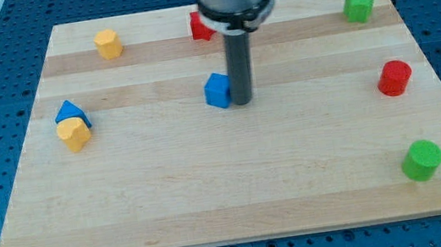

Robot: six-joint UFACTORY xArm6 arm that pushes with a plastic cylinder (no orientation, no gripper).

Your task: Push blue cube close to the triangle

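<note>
Wooden board [211, 184] on blue pegboard, rod down near centre.
Blue cube [217, 91] touching my tip [241, 101] on the view's left side; blue triangle [70, 112] well apart toward view's left, against yellow block [74, 134]. No jaws on rod.

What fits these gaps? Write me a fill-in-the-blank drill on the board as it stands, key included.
1. My tip stands just to the view's ____ of the blue cube.
2. The blue triangle sits at the view's left, right above a ____ block.
3. The green cylinder lies near the board's bottom ____ corner in the view.
4. The block in the view's top right corner is a green ____.

Missing words: right; yellow; right; star
</note>
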